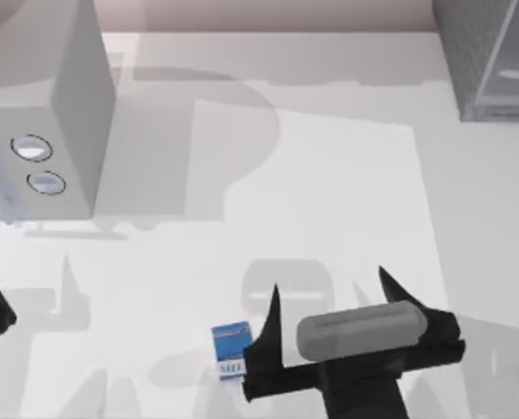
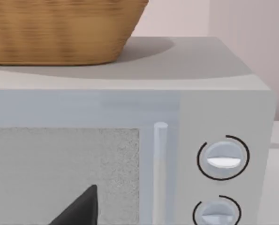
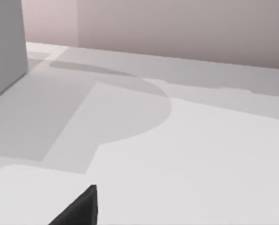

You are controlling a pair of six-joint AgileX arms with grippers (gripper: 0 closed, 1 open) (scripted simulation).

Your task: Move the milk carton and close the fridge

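Looking down: right gripper [image 1: 329, 292], fingers spread, hovers near the counter's [image 1: 346, 192] front edge, milk carton [image 1: 230, 349] just left of it; fridge [image 1: 486, 57] back right. Left wrist view: knobbed box [image 2: 214, 140] under a basket [image 2: 59, 30]; left fingers' state unclear.

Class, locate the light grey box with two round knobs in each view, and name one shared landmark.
Top view: box at the table's left, knobs visible.
Left wrist view: close up, its front and knobs, basket on top.
Right wrist view: probably the plain grey side meeting the table.
Shared landmark: the pinkish back wall.
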